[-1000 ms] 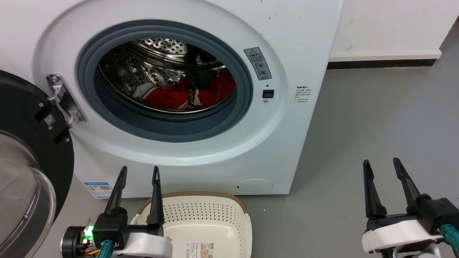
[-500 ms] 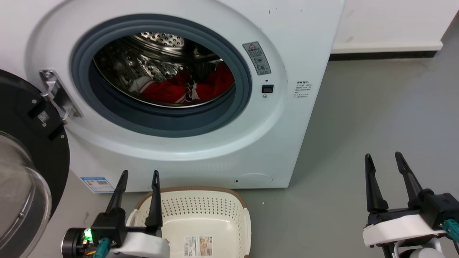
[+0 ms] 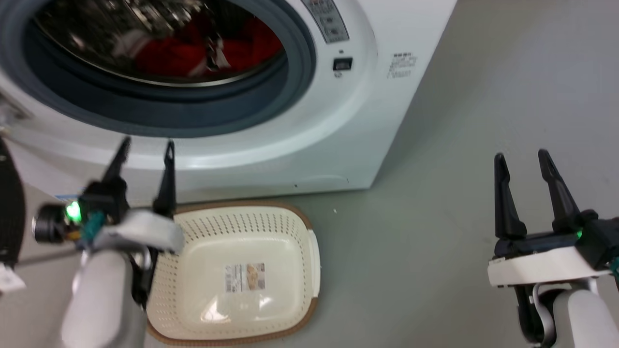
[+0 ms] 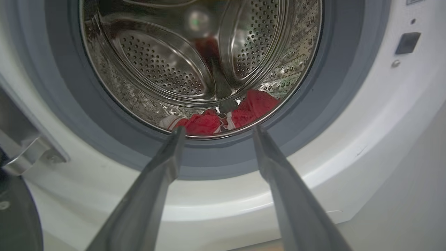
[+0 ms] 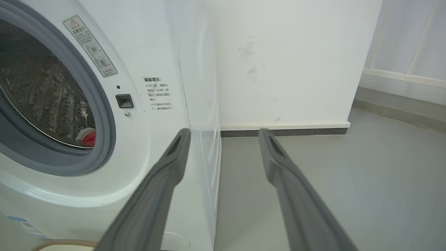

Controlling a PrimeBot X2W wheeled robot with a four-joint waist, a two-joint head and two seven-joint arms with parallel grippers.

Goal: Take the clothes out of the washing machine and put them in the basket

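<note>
The white washing machine [image 3: 338, 145] stands with its grey-rimmed porthole open at the head view's top left. Red clothes [image 3: 193, 53] with white panels lie at the bottom of the steel drum [image 4: 167, 69], also seen as clothes [image 4: 216, 120] and a red scrap [image 5: 89, 137]. The cream basket [image 3: 295, 241] sits empty on the floor just before the machine. My left gripper [image 3: 147, 147] is open above the basket's left rim, pointing at the porthole [image 4: 216, 130]. My right gripper [image 3: 522, 159] is open over bare floor to the machine's right [image 5: 223, 134].
The black-framed door [image 3: 9, 212] hangs open at the far left. Grey floor [image 3: 459, 169] stretches to the right of the machine. A white wall with a dark skirting strip [image 5: 285, 131] lies behind. A latch slot [image 3: 342, 64] sits on the machine's front.
The head camera has tilted down and forward, so machine and basket show shifted upward and more of the basket is seen. The left gripper has moved down and forward toward the porthole. Both grippers remain open.
</note>
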